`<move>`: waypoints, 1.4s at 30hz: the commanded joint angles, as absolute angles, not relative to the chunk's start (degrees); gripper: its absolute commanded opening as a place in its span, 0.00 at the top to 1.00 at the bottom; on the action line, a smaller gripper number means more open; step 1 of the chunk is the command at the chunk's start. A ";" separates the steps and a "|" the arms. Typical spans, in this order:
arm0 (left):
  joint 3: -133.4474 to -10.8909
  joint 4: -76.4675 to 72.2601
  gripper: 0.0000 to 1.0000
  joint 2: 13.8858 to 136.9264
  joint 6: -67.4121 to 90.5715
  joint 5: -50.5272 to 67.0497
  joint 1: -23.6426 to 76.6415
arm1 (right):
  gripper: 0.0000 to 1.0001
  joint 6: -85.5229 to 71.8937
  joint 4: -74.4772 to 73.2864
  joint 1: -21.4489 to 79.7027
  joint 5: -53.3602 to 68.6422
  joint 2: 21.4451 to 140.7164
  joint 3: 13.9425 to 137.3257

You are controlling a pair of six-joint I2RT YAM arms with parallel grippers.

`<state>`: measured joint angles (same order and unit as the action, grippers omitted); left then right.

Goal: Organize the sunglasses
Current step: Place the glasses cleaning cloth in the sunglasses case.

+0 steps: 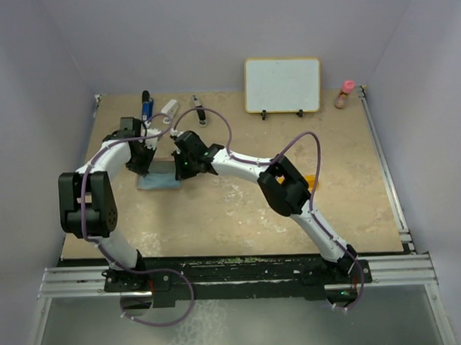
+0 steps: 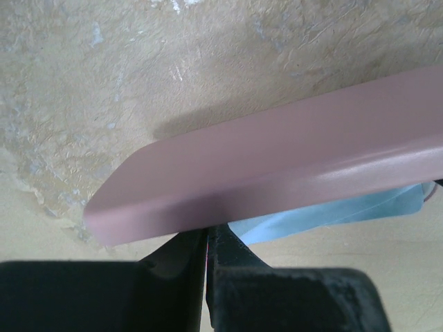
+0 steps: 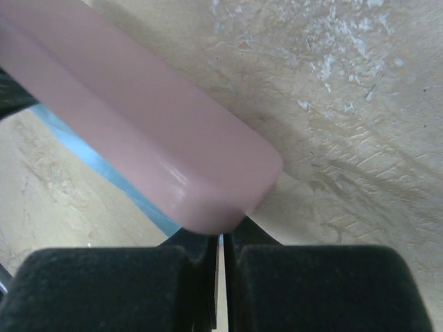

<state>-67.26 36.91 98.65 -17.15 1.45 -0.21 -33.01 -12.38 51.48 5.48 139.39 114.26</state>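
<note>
The pink case (image 2: 277,166) lies over the light blue cloth (image 1: 156,181) at the table's left. My left gripper (image 1: 147,162) is at one end of the case. Its fingers (image 2: 208,232) are shut, with a thin pink sliver between them. My right gripper (image 1: 183,168) is at the other end of the case (image 3: 138,117). Its jaws (image 3: 221,235) are shut just under the rounded corner, with nothing seen between them. The cloth shows under the case in both wrist views (image 2: 325,211) (image 3: 104,169). The orange sunglasses (image 1: 313,182) peek out beside the right arm's elbow, mostly hidden.
A whiteboard (image 1: 283,85) stands at the back, with a pink-capped bottle (image 1: 344,95) at the back right. A blue item (image 1: 146,106), a white item (image 1: 170,108) and a black item (image 1: 200,111) lie along the back left.
</note>
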 commanded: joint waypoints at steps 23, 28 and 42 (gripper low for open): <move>-68.12 33.46 0.97 96.97 -18.29 1.68 -0.88 | 1.00 -32.25 -7.80 51.77 3.52 133.31 111.01; -68.02 32.50 0.97 96.25 -18.28 1.24 -0.88 | 0.89 -31.67 -7.66 51.77 3.78 133.47 110.87; -66.41 32.30 0.75 97.17 -17.87 2.66 -0.88 | 0.68 -31.97 -6.33 51.81 4.02 132.67 109.79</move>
